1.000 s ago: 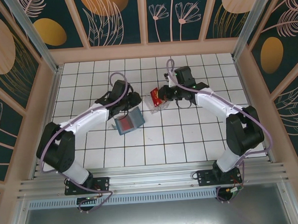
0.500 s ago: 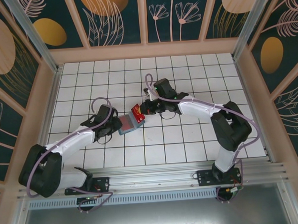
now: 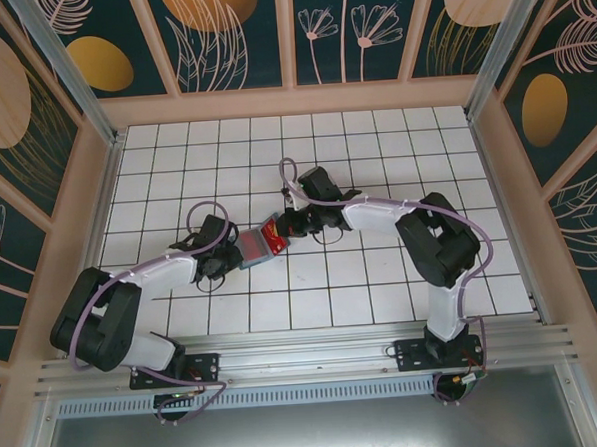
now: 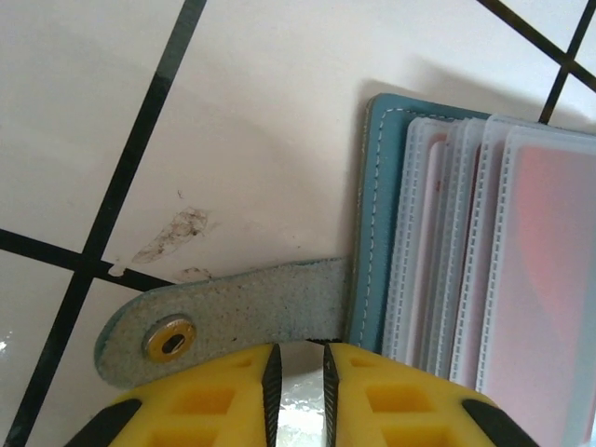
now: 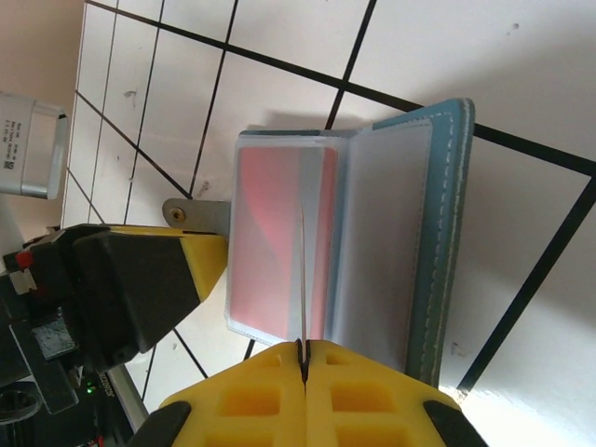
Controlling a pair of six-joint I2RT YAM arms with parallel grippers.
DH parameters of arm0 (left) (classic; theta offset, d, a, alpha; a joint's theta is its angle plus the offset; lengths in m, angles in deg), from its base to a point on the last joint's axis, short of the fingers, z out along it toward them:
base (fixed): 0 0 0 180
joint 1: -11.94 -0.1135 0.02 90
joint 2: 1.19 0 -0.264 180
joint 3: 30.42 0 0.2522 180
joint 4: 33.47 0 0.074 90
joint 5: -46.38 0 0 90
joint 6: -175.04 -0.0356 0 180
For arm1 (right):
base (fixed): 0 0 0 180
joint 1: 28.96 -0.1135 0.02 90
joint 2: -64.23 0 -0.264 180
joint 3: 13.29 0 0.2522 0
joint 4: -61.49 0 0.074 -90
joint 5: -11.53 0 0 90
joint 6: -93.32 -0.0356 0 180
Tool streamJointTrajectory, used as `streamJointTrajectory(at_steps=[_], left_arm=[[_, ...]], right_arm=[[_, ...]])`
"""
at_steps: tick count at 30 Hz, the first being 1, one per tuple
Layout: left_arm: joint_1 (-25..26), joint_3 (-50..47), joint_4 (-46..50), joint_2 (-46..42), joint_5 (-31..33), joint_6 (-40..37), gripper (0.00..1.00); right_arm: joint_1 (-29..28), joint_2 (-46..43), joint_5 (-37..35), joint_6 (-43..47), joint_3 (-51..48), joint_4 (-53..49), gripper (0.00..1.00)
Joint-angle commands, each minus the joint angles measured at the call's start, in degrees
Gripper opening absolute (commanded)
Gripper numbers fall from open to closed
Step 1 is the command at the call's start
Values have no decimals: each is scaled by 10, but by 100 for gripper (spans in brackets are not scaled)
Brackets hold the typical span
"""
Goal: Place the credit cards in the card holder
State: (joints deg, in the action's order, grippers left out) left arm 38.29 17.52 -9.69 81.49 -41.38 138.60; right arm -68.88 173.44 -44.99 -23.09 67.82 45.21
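Update: in the last second my right pincer [image 5: 303,358] swung across, already clamped tight on the red card [image 5: 303,279]. The card's now edge-on right at the sleeves of the card holder [image 5: 438,233], which lies open on the worktop [image 3: 332,282]. My left pincer [image 4: 298,358] is nearly closed on the snap strap [image 4: 233,312], so I reckon it's ready to slide in.

Right gripper [image 5: 303,361] pinches a thin card [image 5: 303,279] edge-on over open card holder [image 5: 384,242]

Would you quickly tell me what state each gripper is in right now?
Left gripper: closing on the strap of the card holder.
Right gripper: closed on a red credit card.
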Motion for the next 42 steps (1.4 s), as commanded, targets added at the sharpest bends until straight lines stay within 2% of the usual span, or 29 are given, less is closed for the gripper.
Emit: streamJointTrajectory(at_steps=[1, 26, 42], left_arm=[[-3, -3, -30, 27, -6, -8, 21], [-2, -2, -40, 41, -17, -10, 20], [-2, -4, -41, 36, -21, -8, 20]], right_arm=[[-5, 12, 3, -10, 17, 24, 6], [-5, 61, 28, -28, 41, 41, 6], [-4, 67, 5, -46, 27, 56, 6]])
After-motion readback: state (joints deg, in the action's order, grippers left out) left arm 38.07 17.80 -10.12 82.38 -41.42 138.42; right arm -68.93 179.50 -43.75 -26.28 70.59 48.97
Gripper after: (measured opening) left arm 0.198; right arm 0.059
